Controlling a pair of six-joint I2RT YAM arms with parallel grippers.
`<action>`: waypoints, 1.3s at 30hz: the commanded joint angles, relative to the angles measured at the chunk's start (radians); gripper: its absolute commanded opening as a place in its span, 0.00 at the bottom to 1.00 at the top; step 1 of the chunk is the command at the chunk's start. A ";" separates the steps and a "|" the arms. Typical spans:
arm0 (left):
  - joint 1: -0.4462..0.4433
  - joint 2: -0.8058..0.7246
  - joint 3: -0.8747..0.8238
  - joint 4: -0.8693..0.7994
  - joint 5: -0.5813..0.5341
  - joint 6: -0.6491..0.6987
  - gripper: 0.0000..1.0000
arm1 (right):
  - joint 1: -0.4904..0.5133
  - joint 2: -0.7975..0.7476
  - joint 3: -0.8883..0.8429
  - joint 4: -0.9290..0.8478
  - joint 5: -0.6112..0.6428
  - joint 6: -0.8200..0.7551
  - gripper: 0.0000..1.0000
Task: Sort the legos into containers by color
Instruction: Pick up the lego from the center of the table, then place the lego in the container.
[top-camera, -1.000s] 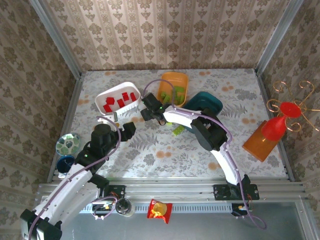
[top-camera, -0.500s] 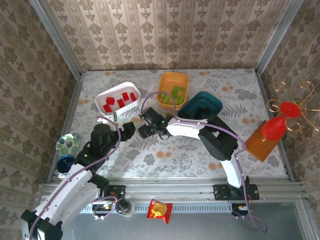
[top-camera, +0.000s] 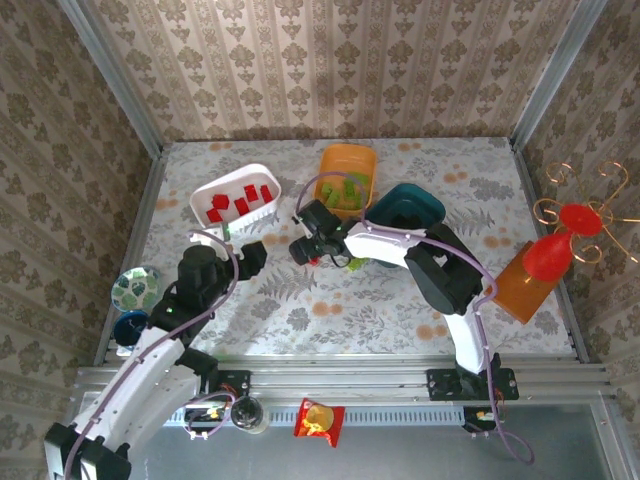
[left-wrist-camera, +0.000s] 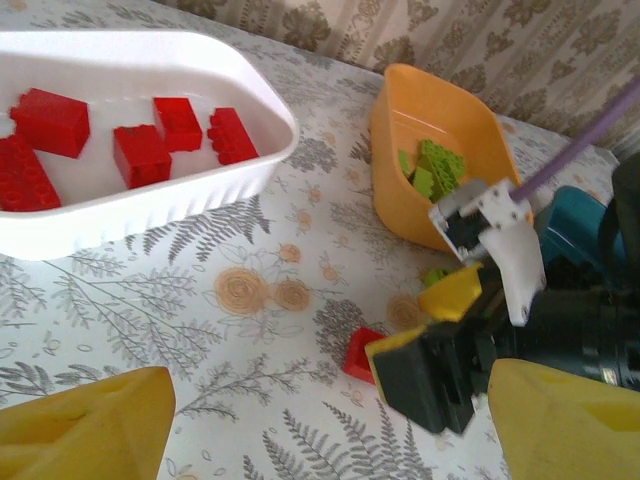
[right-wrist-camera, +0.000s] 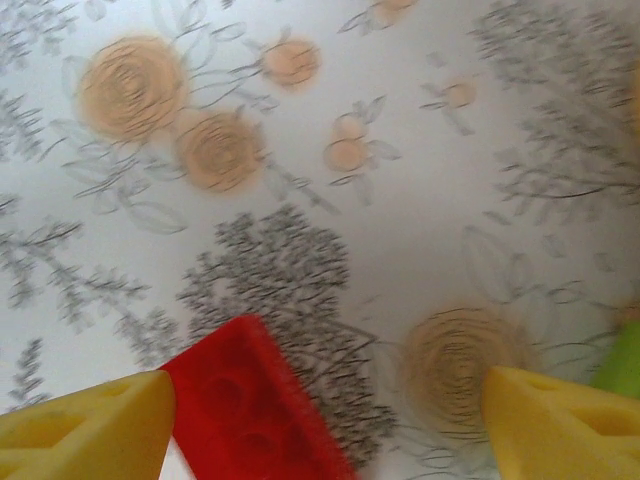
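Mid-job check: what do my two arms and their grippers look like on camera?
The left arm and right arm have white links, black joints and a lilac cable each. The left gripper and right gripper are black with yellow fingers.

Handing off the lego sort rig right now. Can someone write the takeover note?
Left gripper: open, empty, hovering over the table near the white tub.
Right gripper: open, its fingers either side of a loose red lego lying on the table; not gripped.
Done: red legos are in the white tub, green legos in the orange tub.
Teal tub: inside too dark to tell.
Left: loose red lego to the white tub; two loose green legos beside it on the table to the orange tub.
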 joint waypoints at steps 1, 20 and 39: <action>0.019 0.006 0.027 0.003 0.030 0.005 0.83 | 0.028 0.015 -0.028 -0.005 -0.091 -0.038 0.81; 0.079 0.073 0.078 -0.005 0.092 -0.005 0.82 | 0.032 0.021 0.033 0.065 -0.112 -0.038 0.29; 0.088 0.025 0.147 -0.140 0.064 0.037 0.82 | -0.051 0.357 0.727 0.154 -0.249 0.117 0.29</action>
